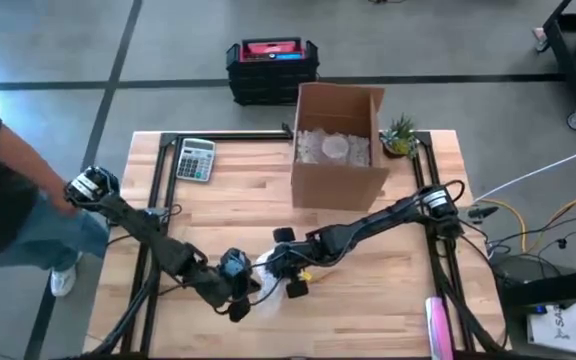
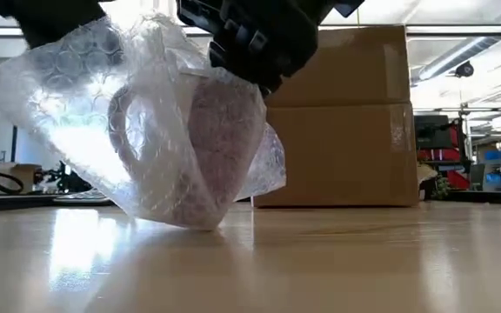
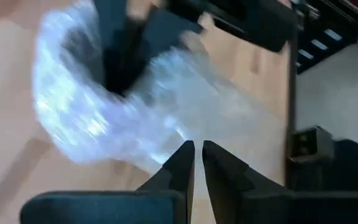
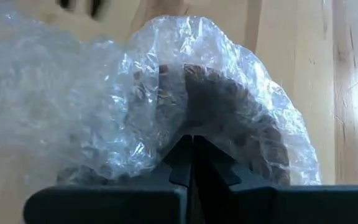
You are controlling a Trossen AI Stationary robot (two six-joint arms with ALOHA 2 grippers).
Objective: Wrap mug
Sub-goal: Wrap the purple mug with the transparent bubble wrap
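The right gripper [image 4: 193, 163] has its fingers pressed together on a fold of bubble wrap [image 4: 104, 99], and the mug [image 4: 241, 118] sits just beyond the fingertips, dark and speckled under the plastic. The left gripper [image 3: 197, 163] has its fingers nearly together with only a thin slit between them; whether any plastic is caught in that slit cannot be told, though the wrap bulges just ahead of the tips. From table height the mug [image 2: 220, 139] is tilted, its handle showing through the wrap [image 2: 85, 113], with the bundle's low edge touching the table [image 2: 320, 261] and the right gripper [image 2: 259, 39] on top of it. Seen from above, both grippers meet at the bundle [image 1: 268, 268] near the front of the table, the left gripper [image 1: 236, 290] on one side and the right gripper [image 1: 290, 268] on the other. Well beyond them stand a cardboard box [image 1: 338, 150], a calculator [image 1: 195, 159] and a small plant [image 1: 400, 133]. The wrapping looks well advanced: the mug is mostly covered, but the plastic hangs loose and open, so folding in and closing remain.
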